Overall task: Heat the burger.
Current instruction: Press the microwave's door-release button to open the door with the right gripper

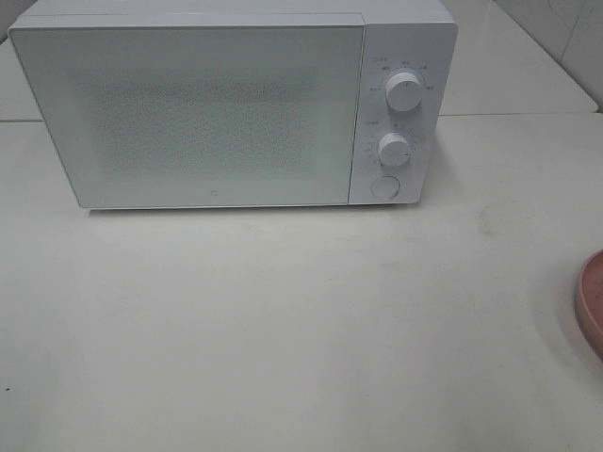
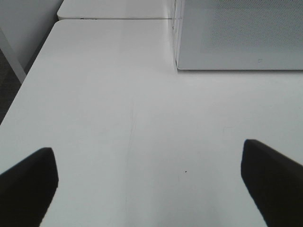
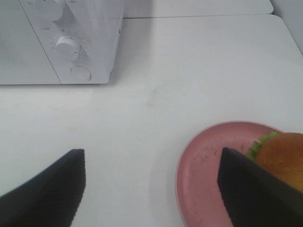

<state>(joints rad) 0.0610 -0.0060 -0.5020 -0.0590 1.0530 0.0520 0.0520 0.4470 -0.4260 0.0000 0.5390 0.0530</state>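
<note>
White surface (image 1: 283,330), microwave (image 1: 207,104) door shut. My left end effector (image 2: 149,156) and right end effector (image 3: 151,156) gape empty; I fear a finger clipping the pink plate (image 3: 203,170), toppling the burger (image 3: 283,158).

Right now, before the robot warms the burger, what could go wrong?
1. The white boxy microwave has its door shut; it needs opening first.
2. The open right gripper might squash the glossy golden-brown burger or shove its round pink plate aside.
</note>
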